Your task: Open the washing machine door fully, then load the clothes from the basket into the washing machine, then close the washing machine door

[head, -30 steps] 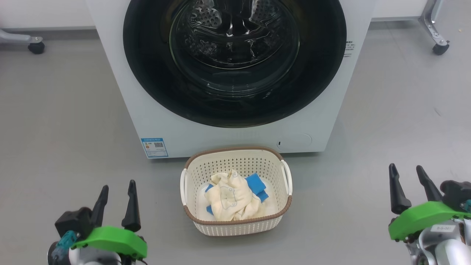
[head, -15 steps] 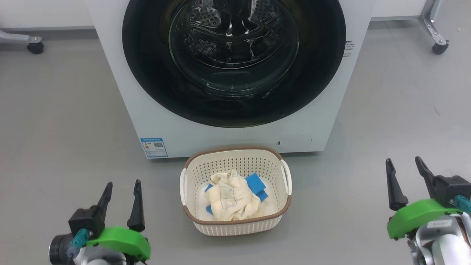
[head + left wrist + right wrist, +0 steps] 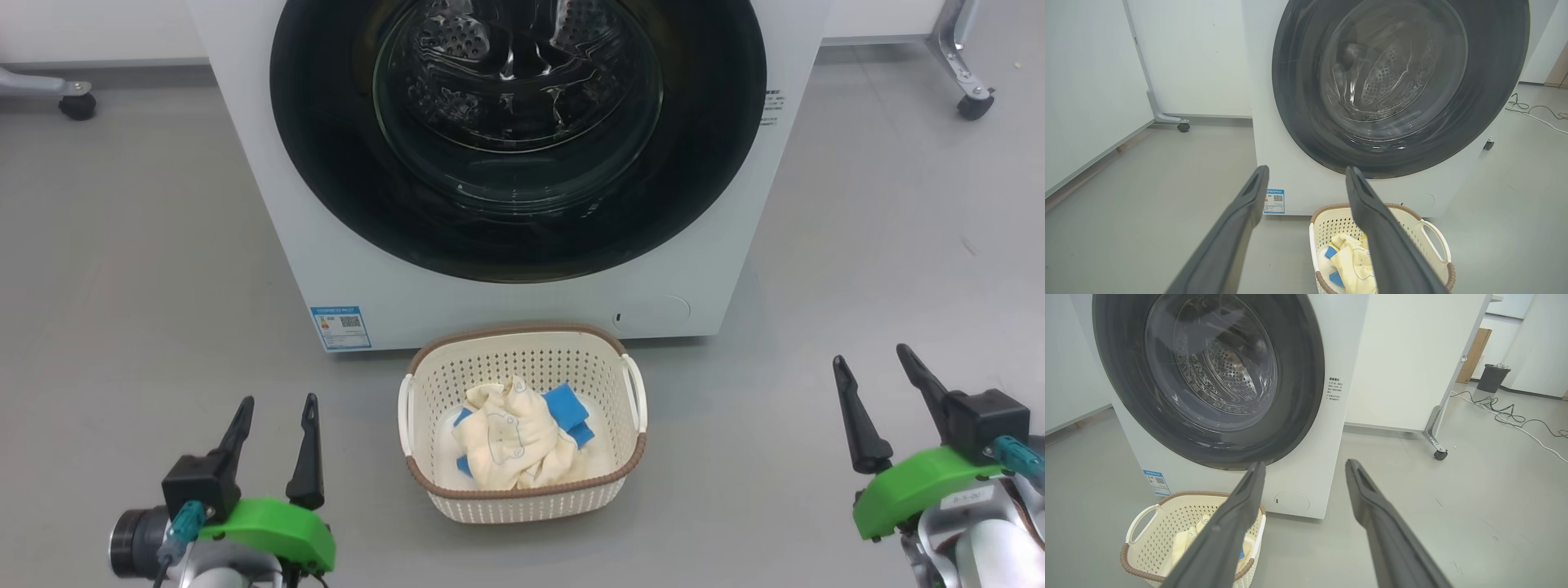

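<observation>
The basket [image 3: 522,498], holding the clothes [image 3: 510,441], sits before the washing machine [image 3: 326,261].

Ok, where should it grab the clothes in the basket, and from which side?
Pinch the raised cream fold at the top of the clothes, coming straight down from above. The basket walls ring the pile on every side and only its top is open. The bunched crest offers loose cloth to close on.

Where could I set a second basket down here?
Bare grey floor lies between the cream perforated plastic basket and the left tool, and likewise toward the right tool. It is crowded between basket and big white washing machine.
</observation>
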